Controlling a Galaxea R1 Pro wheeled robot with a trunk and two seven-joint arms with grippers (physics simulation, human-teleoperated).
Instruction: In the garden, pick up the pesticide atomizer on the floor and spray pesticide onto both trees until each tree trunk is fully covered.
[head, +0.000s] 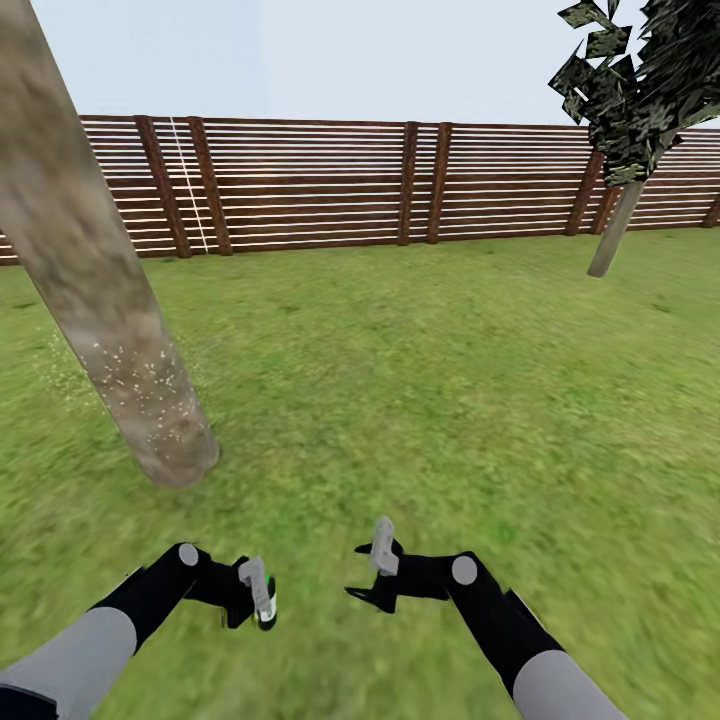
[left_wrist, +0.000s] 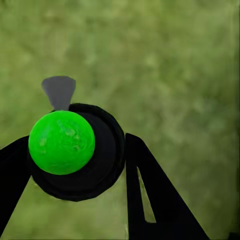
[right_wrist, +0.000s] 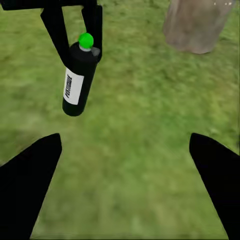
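My left gripper (head: 252, 594) is shut on the pesticide atomizer (head: 266, 604), a small dark bottle held low over the grass. The left wrist view looks down on the atomizer (left_wrist: 75, 155): a bright green spot on its cap, a grey nozzle, black fingers (left_wrist: 150, 190) on either side. In the right wrist view the atomizer (right_wrist: 79, 80) hangs upright with a white label. My right gripper (head: 372, 578) stands open and holds nothing. A thick pale tree trunk (head: 110, 330) rises at the left, its lower part dotted with white specks. The second tree (head: 625, 110) stands far right.
A brown slatted fence (head: 320, 180) closes the lawn at the back. Green grass (head: 430, 380) spreads between the two trees. The near trunk's base (right_wrist: 197, 22) stands a short way ahead of and to the left of my grippers.
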